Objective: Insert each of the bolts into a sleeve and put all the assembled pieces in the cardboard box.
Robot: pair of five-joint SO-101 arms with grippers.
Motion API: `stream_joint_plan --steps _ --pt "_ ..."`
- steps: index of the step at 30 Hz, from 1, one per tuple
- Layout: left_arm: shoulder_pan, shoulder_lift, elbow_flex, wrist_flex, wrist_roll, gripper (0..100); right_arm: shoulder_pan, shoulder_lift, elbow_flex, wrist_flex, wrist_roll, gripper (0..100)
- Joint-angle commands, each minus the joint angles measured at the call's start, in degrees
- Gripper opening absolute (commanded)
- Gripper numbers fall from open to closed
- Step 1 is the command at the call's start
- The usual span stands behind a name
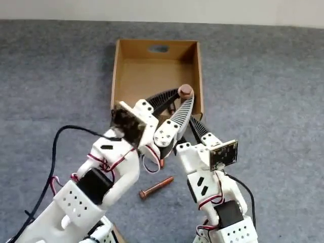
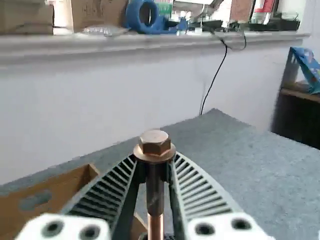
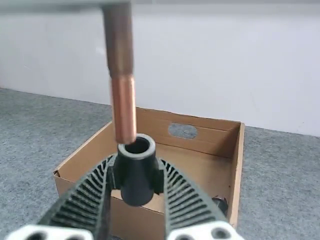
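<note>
The cardboard box [image 1: 152,76] is seen upper centre in the high view, its near wall masked by the left gripper [image 1: 183,97], in which a bolt [image 2: 155,146] is clamped upright. The bolt's tip is at the mouth of the sleeve [image 3: 136,177] pinched by the right gripper [image 3: 136,166]; a second bolt [image 1: 157,187] lies lower centre.

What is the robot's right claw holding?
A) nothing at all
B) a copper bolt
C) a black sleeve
C: the right gripper is shut on the black sleeve, which it holds upright, and the tip of the bolt is right at the sleeve's open top.
</note>
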Motion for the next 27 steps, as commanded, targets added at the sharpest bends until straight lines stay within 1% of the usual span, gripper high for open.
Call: stream_joint_plan --steps 1,8,10,14,16,23,27 --pt "0.4 -0.7 -0.7 -1.6 -0.5 1 -0.3 -1.2 2.9 -1.5 -0.3 0.7" --pt "0.2 -0.4 -0.6 -1.6 -0.5 1 -0.3 -1.2 2.9 -1.5 -0.3 0.7" --pt "-0.7 1.4 -1.0 -1.6 -0.5 1 -0.3 -1.2 2.9 -1.5 -0.3 0.7" --pt "-1.9 6.0 -1.6 -5.1 -0.5 1 -0.3 -1.2 2.9 -1.5 -0.3 0.7" --pt "-1.9 7.5 -1.7 -5.5 -0.5 1 -0.3 -1.2 2.9 -1.5 -0.3 0.7" --pt "-1.9 6.6 -1.3 -5.2 -0.5 1 -0.2 -1.2 2.9 -1.5 -0.3 0.7" --pt "-3.2 6.5 0.9 -5.2 -0.5 1 -0.2 -1.2 2.9 -1.5 -0.3 0.7"
